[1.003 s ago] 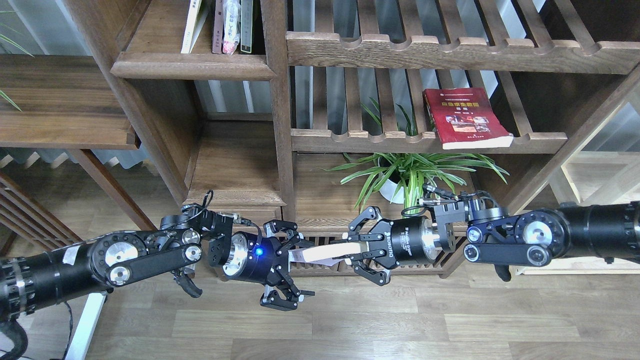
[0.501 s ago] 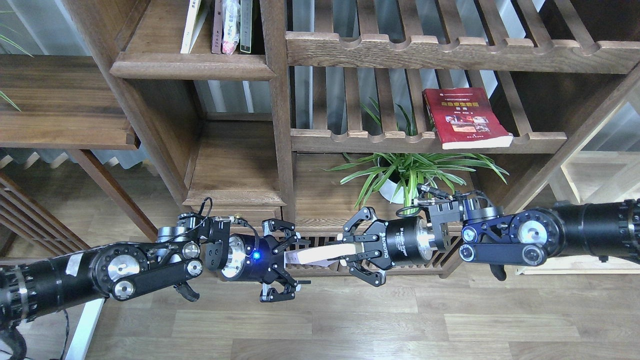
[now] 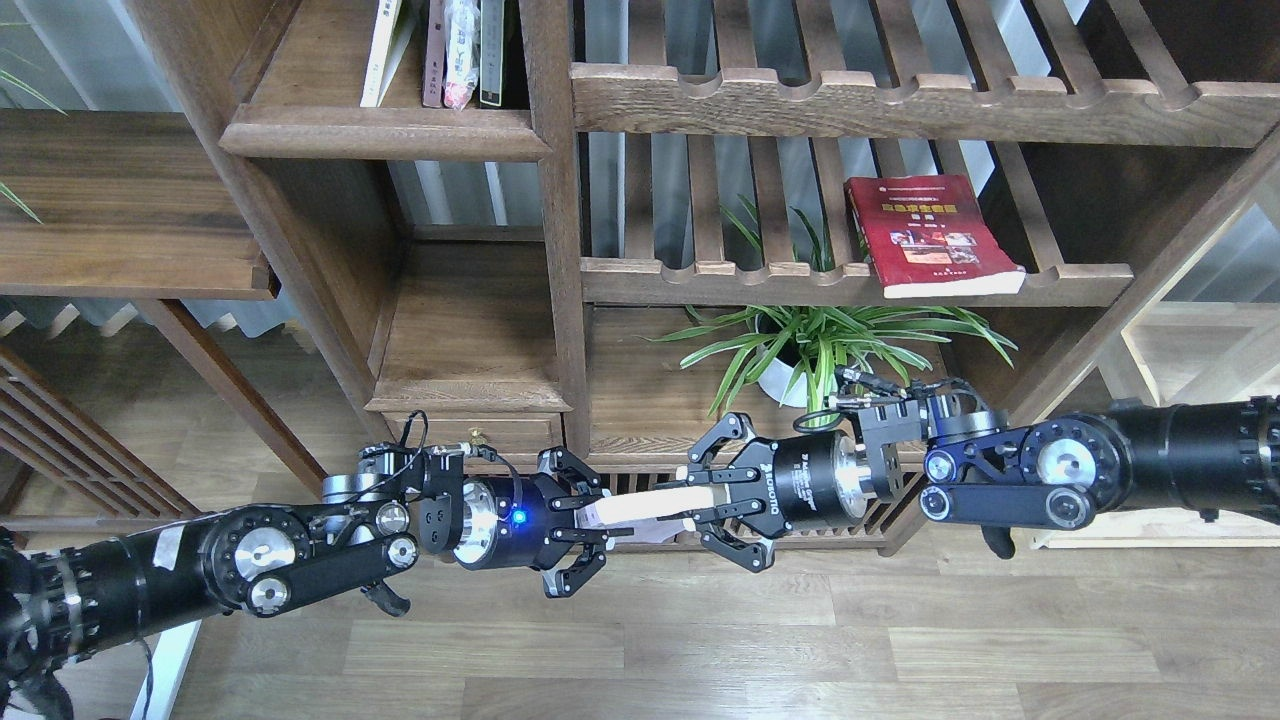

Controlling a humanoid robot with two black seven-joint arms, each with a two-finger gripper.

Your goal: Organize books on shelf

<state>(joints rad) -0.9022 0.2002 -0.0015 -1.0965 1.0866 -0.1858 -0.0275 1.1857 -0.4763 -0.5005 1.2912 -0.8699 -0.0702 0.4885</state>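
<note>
Books are found in three places. Several stand upright on the dark shelf (image 3: 385, 130) at the upper left of the frame, a white-backed one (image 3: 381, 52) leaning at the left of the row and a pale pink one (image 3: 461, 50) beside it. A red book (image 3: 930, 236) lies flat on the slatted rack (image 3: 850, 284) at the upper right, its front edge hanging over the rail. A pale book (image 3: 645, 505) is held level at the lower centre, between the two grippers.

The right gripper (image 3: 705, 505) is closed on that book's right end, its fingers clamped above and below it. The left gripper (image 3: 590, 520) is set against the book's left end with its fingers partly spread around it; whether they are pressing on it cannot be told.

The task is judged partly done: some books are already stood on the shelf, while the pale book is apparently being handed across and has yet to be placed, and the red book has not been collected from the rack. A potted plant (image 3: 815, 345) sits below that rack.
</note>
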